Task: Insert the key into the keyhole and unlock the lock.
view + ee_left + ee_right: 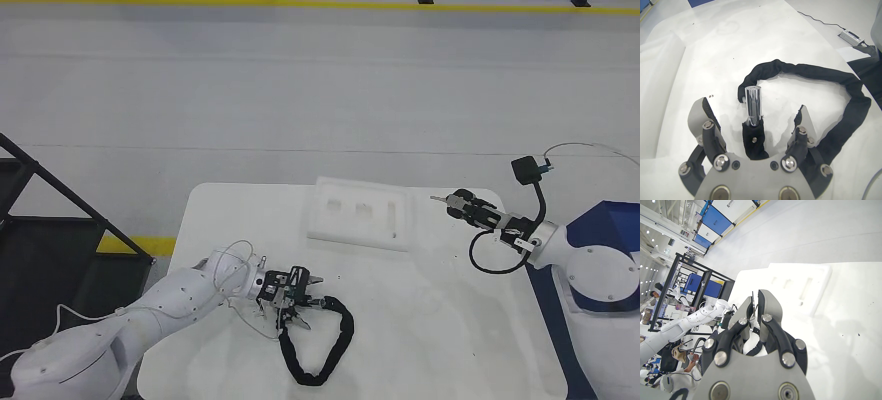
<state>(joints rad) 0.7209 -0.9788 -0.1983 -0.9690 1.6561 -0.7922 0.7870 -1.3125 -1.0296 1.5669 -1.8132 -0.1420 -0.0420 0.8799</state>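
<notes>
A black fabric-sleeved chain lock (325, 350) lies in a loop on the white table (450, 320), near its front edge toward the left corner. The loop's two ends meet at a shiny chrome lock cylinder (753, 102). The left gripper (312, 302) sits low at this cylinder with its fingers (704, 109) spread wide, one on each side of the chrome barrel and touching neither it nor the sleeve. The barrel's flat end face points away from the gripper's palm. A white foam tray (360, 212) with shallow rectangular recesses rests at the table's far edge, about midway along it. The right gripper (447, 202) hangs over the far right part of the table, just beside the tray's right end. Its fingers are pinched narrow on a thin flat metal key (753, 304), whose edge shows between the pads (761, 306). Key and lock cylinder are well apart.
</notes>
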